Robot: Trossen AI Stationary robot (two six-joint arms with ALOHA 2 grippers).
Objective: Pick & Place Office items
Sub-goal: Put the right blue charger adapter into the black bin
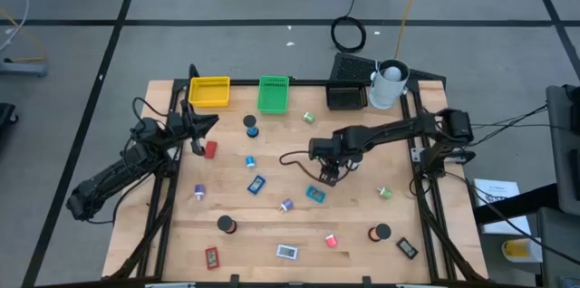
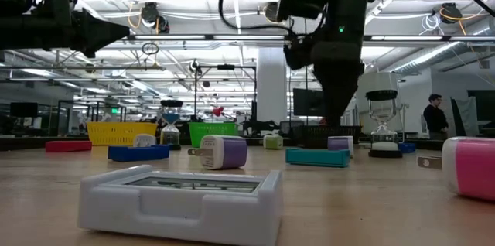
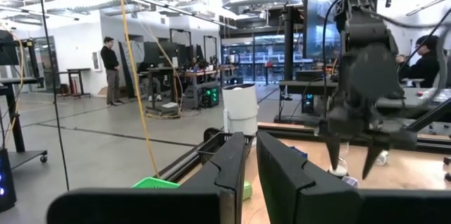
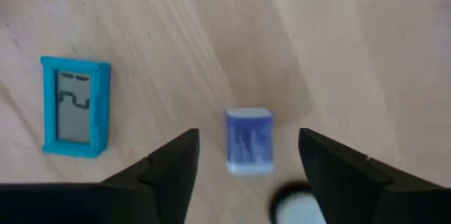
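Directly below the right gripper, near the table's middle, a small purple-blue block lies between the spread fingers, its long axis parallel to them. Left gripper, fingers nearly together, waits far off by the left edge.

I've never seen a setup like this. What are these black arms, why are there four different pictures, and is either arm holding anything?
These are two robot arms at a wooden table, filmed by four cameras: one overhead, one at tabletop height, and one on each arm's wrist. Scattered on the table are small office items, with a yellow tray, a green tray and a white cup along the far edge. The right gripper hangs open above a small blue block, with a teal piece beside it; it holds nothing yet. The left gripper waits near the yellow tray, fingers close together and empty.
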